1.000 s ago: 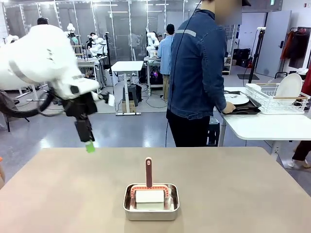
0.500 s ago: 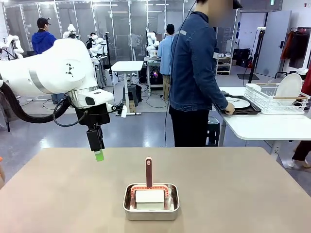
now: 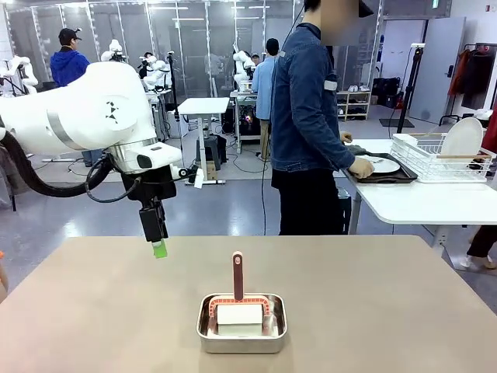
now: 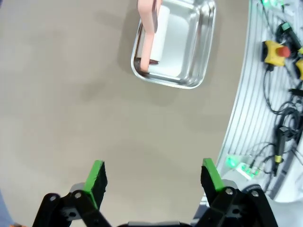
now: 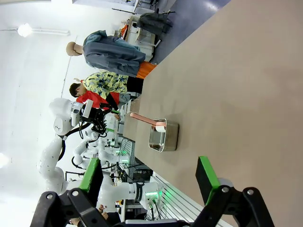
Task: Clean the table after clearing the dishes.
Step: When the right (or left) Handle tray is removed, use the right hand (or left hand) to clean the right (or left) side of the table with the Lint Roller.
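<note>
- A grey floor point(image 3: 233, 210) runs to the back of the room, faintly glossy.
- Glass partitions point(image 3: 186, 47) line the far wall, with strip lights point(image 3: 189, 19) high up.
- A small white desk point(image 3: 203, 106) stands mid-room on one column.
- A white side table point(image 3: 419, 203) stands at the right, with a wire rack point(image 3: 423, 155) at its far edge.
- Clothes point(image 3: 474, 74) hang on a rail at the far right.

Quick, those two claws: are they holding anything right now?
Left gripper: open, holding nothing, over the table.
Right gripper: open, holding nothing.
</note>
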`<state>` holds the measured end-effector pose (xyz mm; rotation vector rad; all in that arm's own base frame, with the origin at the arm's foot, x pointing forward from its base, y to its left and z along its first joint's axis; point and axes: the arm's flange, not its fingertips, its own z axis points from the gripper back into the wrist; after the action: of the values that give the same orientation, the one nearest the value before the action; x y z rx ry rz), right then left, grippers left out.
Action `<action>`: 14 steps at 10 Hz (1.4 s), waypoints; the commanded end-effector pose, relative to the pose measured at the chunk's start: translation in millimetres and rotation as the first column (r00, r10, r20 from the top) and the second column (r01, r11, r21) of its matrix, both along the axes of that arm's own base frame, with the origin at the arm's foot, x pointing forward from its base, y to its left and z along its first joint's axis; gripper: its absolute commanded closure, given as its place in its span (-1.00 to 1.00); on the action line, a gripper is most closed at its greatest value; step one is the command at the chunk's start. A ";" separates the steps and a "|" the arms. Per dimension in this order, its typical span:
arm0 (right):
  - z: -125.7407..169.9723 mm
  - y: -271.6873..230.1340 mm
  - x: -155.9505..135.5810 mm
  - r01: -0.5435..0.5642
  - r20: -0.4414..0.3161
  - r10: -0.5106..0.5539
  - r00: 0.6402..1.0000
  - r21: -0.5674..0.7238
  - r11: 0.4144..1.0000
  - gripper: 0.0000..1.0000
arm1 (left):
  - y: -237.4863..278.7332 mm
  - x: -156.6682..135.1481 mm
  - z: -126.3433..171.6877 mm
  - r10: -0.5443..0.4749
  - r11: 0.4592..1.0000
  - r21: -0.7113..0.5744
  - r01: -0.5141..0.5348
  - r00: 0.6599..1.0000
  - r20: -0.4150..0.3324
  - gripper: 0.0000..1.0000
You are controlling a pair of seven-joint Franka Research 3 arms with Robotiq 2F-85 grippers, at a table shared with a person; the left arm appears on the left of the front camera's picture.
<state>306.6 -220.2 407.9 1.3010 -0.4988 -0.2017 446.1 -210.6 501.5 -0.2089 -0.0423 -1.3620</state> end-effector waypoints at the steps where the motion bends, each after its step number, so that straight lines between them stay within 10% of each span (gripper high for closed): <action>1: 3.2 1.1 0.2 0.000 0.010 0.000 1.000 0.002 1.000 -1.00 | -31.6 11.0 0.2 -0.068 0.998 -0.006 0.069 0.997 0.020 -1.00; 14: 3.2 1.1 0.2 0.000 0.010 0.000 1.000 0.002 1.000 -1.00 | -161.6 39.3 -32.1 -0.249 0.962 0.116 0.248 0.969 -0.007 -1.00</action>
<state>306.6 -220.2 408.0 1.3010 -0.4988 -0.2015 485.2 -370.1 472.8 -0.1514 0.0740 -1.5842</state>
